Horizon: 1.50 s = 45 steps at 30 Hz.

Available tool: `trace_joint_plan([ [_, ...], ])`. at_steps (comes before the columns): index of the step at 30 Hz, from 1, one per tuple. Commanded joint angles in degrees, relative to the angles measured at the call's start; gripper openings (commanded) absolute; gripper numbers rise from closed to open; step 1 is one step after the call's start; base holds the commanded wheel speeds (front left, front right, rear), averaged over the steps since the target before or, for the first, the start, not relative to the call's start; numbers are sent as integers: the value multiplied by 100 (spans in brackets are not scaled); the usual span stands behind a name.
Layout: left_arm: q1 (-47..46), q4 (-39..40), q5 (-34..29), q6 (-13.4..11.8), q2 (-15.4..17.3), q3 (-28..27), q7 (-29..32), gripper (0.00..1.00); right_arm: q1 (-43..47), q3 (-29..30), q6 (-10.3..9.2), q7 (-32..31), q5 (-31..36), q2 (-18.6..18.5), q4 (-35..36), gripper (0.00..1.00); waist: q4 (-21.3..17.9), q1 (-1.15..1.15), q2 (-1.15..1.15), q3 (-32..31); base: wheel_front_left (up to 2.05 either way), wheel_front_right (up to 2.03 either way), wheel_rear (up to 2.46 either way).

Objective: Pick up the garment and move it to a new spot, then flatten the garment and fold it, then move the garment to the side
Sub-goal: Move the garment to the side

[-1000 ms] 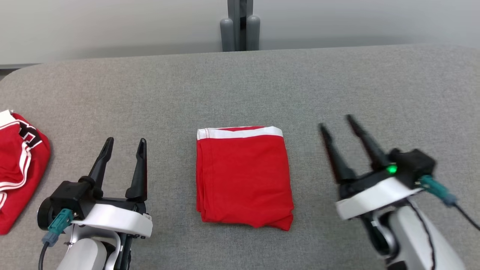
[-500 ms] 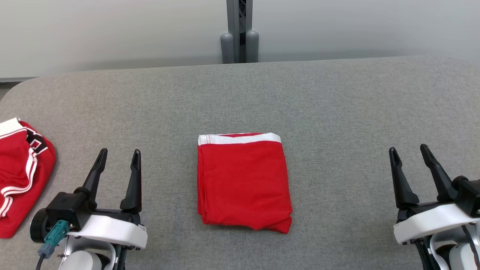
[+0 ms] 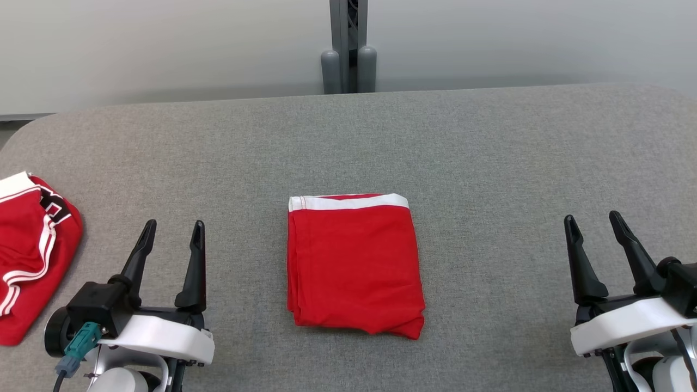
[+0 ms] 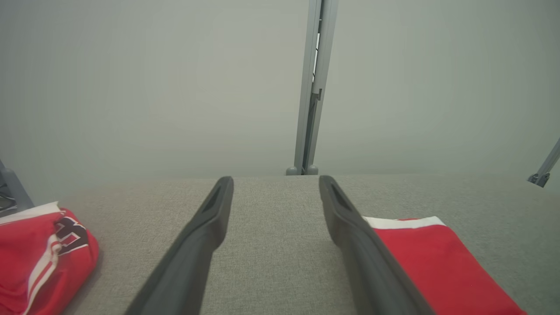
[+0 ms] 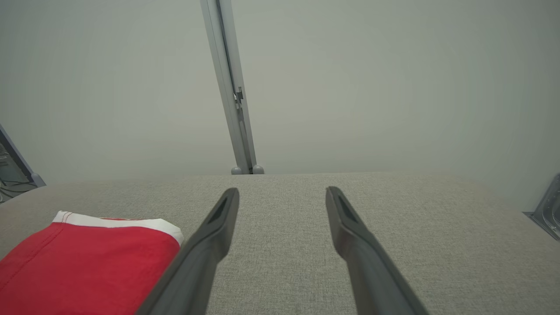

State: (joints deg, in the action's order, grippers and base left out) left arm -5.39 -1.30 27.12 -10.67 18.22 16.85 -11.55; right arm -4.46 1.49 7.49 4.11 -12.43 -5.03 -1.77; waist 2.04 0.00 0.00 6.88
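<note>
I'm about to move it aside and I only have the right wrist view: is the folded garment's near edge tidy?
Observer: Mostly. In the head view the folded red garment lies flat, its near edge slightly uneven towards the right.
Operator: And my other arm?
Observer: The left gripper sits left of it, fingers open, not touching it.
Operator: Anything else lying there?
Observer: A second red garment, white-striped, at the table's left edge.
</note>
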Motion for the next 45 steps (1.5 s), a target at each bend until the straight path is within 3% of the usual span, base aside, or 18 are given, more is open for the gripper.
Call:
trace_joint_plan([
  [1,-33,17,13,-27,26,-3,5,100,-56,13,1,5,-1,-21,8,100,-1,0,0,7,0,0,0],
  [6,-56,20,27,-16,40,21,14,100,-111,-35,1,-33,-16,-43,-17,100,22,0,0,15,0,0,0],
  [13,-189,5,27,48,-14,128,-4,100,-446,-241,1,-257,-57,-273,-203,100,369,0,0,125,0,0,0],
  [23,-394,-147,81,149,-193,204,-139,100,-1093,-1611,1,-484,-467,-351,-1340,100,895,0,0,579,0,0,0],
  [32,-515,-324,156,257,-319,187,-237,100,-1233,-2597,1,-593,-965,-244,-2347,100,976,0,0,745,0,0,0],
  [33,-518,-343,148,265,-322,190,-246,100,-1262,-2650,1,-562,-1004,-245,-2406,75,959,0,0,754,0,0,0],
  [35,-545,-380,212,324,-361,198,-251,100,-1350,-2723,1,-504,-1086,-245,-2519,5,929,0,0,760,0,0,0],
  [36,-577,-395,206,339,-346,199,-253,100,-1388,-2759,1,-490,-1126,-242,-2557,0,914,0,0,759,0,0,0],
  [45,-614,-435,152,319,-303,207,-263,100,-1684,-2942,0,-278,-1242,-419,-2702,0,639,0,0,715,0,0,0],
])
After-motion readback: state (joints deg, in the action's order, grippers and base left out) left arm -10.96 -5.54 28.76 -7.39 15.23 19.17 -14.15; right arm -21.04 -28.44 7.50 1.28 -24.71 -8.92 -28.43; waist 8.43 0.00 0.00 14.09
